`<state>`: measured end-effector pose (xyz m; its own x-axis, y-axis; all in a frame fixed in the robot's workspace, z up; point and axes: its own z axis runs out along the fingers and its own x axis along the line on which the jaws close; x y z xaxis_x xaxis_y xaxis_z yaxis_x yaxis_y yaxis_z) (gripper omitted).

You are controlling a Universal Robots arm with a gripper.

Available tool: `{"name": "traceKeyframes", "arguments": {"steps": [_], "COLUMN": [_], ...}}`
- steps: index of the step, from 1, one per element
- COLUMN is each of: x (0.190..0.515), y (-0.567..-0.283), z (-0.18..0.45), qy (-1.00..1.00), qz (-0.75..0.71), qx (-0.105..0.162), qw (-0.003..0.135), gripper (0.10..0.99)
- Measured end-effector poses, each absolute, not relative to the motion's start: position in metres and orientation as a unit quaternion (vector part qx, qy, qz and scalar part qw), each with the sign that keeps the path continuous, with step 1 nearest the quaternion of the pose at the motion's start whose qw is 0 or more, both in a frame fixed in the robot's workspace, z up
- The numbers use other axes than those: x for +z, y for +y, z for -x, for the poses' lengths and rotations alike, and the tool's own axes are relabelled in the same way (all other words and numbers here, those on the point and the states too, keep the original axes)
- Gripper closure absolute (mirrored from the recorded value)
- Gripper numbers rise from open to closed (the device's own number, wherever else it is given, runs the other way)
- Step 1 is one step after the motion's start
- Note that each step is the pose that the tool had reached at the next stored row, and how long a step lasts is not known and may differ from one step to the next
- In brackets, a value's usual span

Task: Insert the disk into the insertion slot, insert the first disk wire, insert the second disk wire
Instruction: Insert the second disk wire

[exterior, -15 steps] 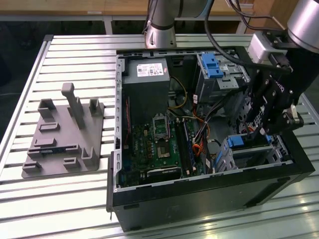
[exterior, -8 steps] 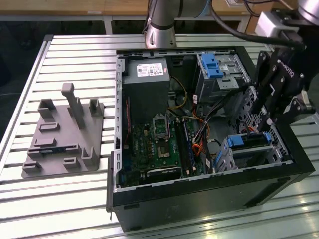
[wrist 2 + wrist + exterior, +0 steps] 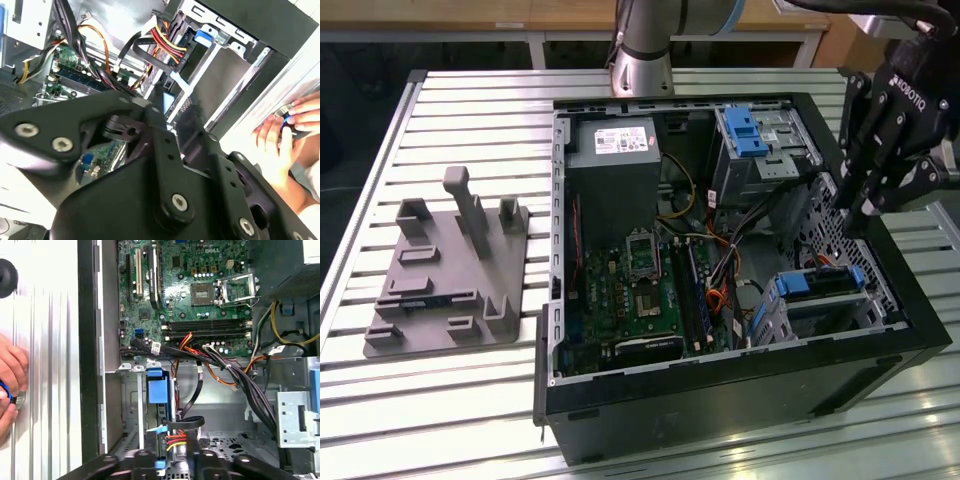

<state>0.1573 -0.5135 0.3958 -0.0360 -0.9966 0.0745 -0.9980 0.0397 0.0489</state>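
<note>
The open black computer case [image 3: 720, 400] lies on the table. In its corner at the exterior view's right stands the insertion slot [image 3: 825, 312], a small silver-grey cage, also seen in both wrist views [image 3: 131, 405] [image 3: 225, 75]. The disk [image 3: 820, 283] sits inside it, its blue frame [image 3: 157, 386] showing at the cage end. A red, yellow and black wire bundle [image 3: 175, 436] with a black connector hangs beside that end, next to a thin light-blue cable [image 3: 152, 430]. My gripper [image 3: 852, 222] hovers above the case's edge, over the cage and holding nothing that I can see.
A person's hand [image 3: 10, 382] [image 3: 287, 130] rests on the table outside the case wall, holding a small blue object. Inside are the motherboard [image 3: 640, 290], power supply [image 3: 615, 170] and a larger bay with a blue latch [image 3: 748, 130]. A grey fixture plate [image 3: 445, 280] lies at the exterior view's left.
</note>
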Motion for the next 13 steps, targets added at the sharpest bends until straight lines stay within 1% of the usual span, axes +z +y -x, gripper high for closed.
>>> {"name": "traceKeyframes", "arguments": {"steps": [1, 2, 4, 5, 6, 7, 13], "x": [0.3957, 0.3958, 0.3958, 0.3958, 0.3958, 0.3958, 0.3958], "y": [-0.5123, -0.5122, -0.5122, -0.5122, -0.5122, -0.5122, -0.5122], "z": [-0.1573, -0.1573, -0.1573, -0.1573, -0.1573, -0.1573, -0.1573], "qy": [-0.72, -0.72, -0.72, -0.72, -0.72, -0.72, -0.72], "qz": [-0.692, -0.692, -0.692, -0.692, -0.692, -0.692, -0.692], "qx": [0.009, 0.009, 0.009, 0.009, 0.009, 0.009, 0.009], "qw": [0.045, 0.045, 0.045, 0.045, 0.045, 0.045, 0.045], "gripper": [0.776, 0.776, 0.894, 0.894, 0.949, 0.98, 0.98]}}
